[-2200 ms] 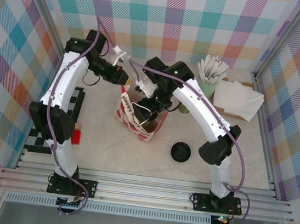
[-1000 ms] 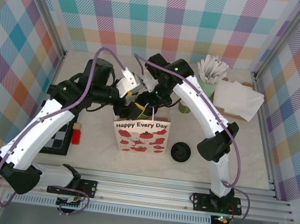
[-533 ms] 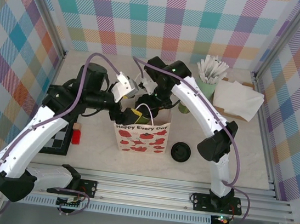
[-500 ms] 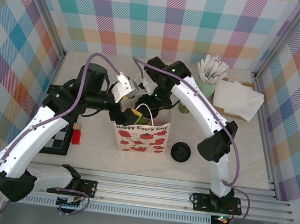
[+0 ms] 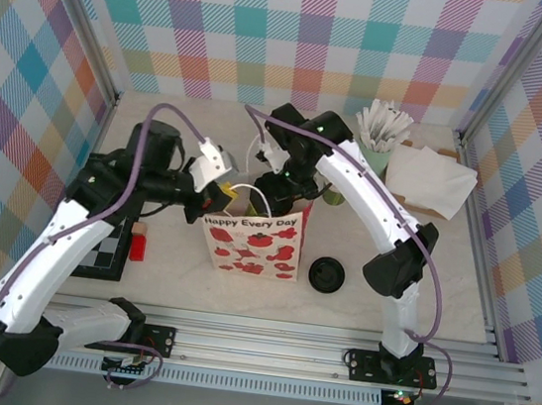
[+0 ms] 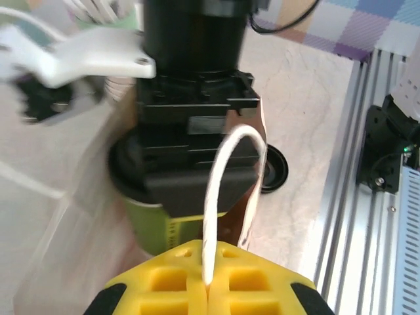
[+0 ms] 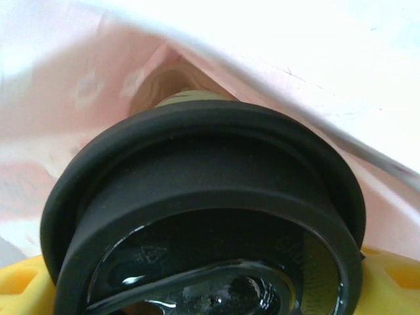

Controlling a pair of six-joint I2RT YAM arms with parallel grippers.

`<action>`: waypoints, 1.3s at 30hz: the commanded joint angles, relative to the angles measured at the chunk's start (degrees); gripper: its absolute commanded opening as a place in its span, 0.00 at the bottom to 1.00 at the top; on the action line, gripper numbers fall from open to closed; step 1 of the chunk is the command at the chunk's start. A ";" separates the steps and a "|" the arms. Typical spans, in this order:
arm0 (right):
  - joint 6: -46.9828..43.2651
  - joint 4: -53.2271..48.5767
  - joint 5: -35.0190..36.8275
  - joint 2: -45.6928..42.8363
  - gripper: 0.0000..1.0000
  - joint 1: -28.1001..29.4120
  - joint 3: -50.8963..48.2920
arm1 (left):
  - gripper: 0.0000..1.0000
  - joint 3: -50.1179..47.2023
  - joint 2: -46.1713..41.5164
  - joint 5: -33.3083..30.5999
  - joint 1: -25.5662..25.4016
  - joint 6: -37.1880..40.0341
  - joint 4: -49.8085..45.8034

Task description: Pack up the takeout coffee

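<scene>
The takeout coffee (image 6: 149, 226), a green cup under a black lid (image 7: 197, 197), hangs over the mouth of a paper bag (image 5: 250, 245) printed "Happy Every Day". My right gripper (image 5: 288, 187) is shut on it from above. Its yellow fingers (image 7: 20, 289) flank the lid, and the bag's pale inner wall shows behind. My left gripper (image 6: 209, 289) is shut on the bag's white loop handle (image 6: 220, 190). It sits at the bag's upper left corner (image 5: 218, 196).
A loose black lid (image 5: 327, 273) lies right of the bag. Behind it stand a green cup stack (image 5: 332, 196), a cup of stirrers (image 5: 380, 137) and napkins (image 5: 429, 178). A checkered board (image 5: 106, 241) and a red block (image 5: 137, 245) lie left.
My left gripper has closed on the bag's handle and risen a little. The right arm has stayed over the bag with the cup.
</scene>
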 commanded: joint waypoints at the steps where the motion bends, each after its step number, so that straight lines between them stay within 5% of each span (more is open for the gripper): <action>1: -0.77 -1.76 2.31 -2.65 0.43 0.49 -2.37 | 0.00 -1.02 -2.10 4.68 2.90 2.89 -1.05; 9: -4.89 -5.56 6.13 -0.87 0.42 3.60 -3.47 | 0.01 0.37 1.04 8.03 4.37 6.35 3.73; 13: -3.57 -5.33 7.39 -0.56 0.42 4.43 -3.00 | 0.15 -2.02 0.96 2.91 4.20 0.79 5.72; 14: -3.32 -5.08 7.64 -0.63 0.42 4.76 -3.08 | 0.28 -3.84 -0.48 0.23 4.29 0.03 6.61; 15: -2.98 -4.74 8.09 -0.60 0.42 5.05 -3.09 | 0.62 -5.75 -2.57 -2.15 4.33 -0.57 7.58; 17: -2.50 -3.69 8.44 -0.90 0.42 5.45 -2.73 | 0.99 -9.14 -7.09 -5.41 4.82 -2.87 11.01; 22: -3.06 -3.36 8.48 -0.56 0.42 6.24 1.62 | 1.00 -10.99 -13.99 -6.12 10.14 -10.19 15.67; 26: -4.30 -3.63 10.55 -0.65 0.42 7.20 2.21 | 1.00 -5.94 -8.47 -23.58 14.50 -24.09 12.95; 28: -4.53 -3.54 11.24 -0.56 0.42 7.58 3.12 | 1.00 -1.28 -3.07 -24.86 16.40 -27.36 6.48; 33: -5.91 -6.61 14.18 1.13 0.42 8.48 8.21 | 0.90 7.95 7.47 -7.11 16.74 -27.85 -7.61; 39: -6.16 -6.86 14.63 0.34 0.42 8.57 5.45 | 0.91 5.64 6.10 1.99 16.43 -29.62 -13.65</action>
